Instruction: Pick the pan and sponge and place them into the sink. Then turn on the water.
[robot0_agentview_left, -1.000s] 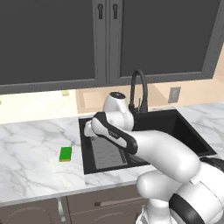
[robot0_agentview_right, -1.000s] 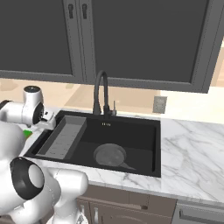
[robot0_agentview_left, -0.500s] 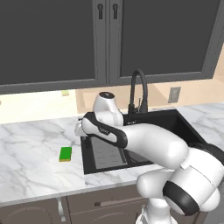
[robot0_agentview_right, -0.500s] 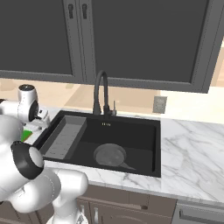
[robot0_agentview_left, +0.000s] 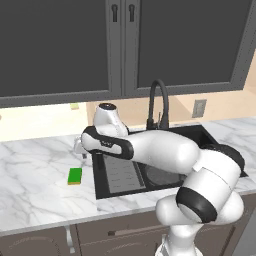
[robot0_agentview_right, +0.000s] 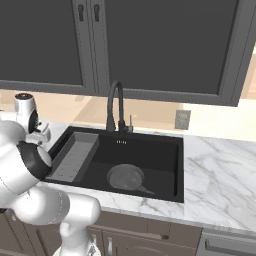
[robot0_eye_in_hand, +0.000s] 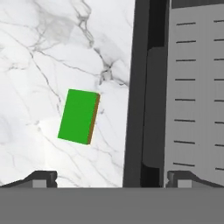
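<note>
Marble counter (robot0_agentview_left: 35, 180) bears sponge (robot0_agentview_left: 75, 176) beside sink (robot0_agentview_left: 100, 192).

bare counter (robot0_agentview_left: 35, 175) around sponge (robot0_eye_in_hand: 79, 116) — sink (robot0_eye_in_hand: 135, 87) rim beside

occluded: pan (robot0_agentview_left: 162, 176) partly behind arm in left base view | cropped: tray (robot0_eye_in_hand: 197, 92) right edge

A: What colours are here?
B: A bright green sponge (robot0_eye_in_hand: 78, 116) with a yellow-brown edge, white grey-veined marble counter (robot0_agentview_left: 35, 185).
A: The sink (robot0_agentview_right: 165, 145)?
B: Black, with a grey ribbed tray (robot0_eye_in_hand: 194, 87) and dark-grey pan (robot0_agentview_right: 126, 177).
</note>
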